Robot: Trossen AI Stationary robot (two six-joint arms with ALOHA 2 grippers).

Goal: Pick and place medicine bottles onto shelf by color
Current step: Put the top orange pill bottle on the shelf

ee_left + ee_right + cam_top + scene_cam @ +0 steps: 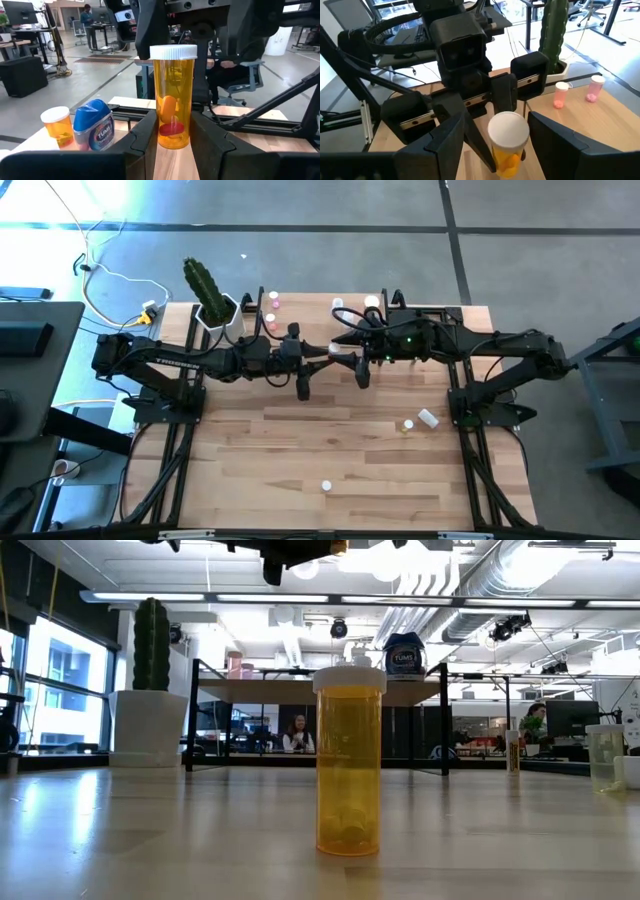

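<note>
The table was a light wood-plank top. A shelf stood along its far edge, carrying pink bottles, an orange bottle and a blue bottle. A cactus pot stood at the far left corner. On the planks lay one clear bottle, with a pale yellow bottle beside it and an orange bottle near the front.

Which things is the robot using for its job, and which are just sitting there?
For the job: orange bottle held in the left gripper, right gripper around it; pink bottles; blue bottle; shelf.
Just sitting: cactus, its white pot.
</note>
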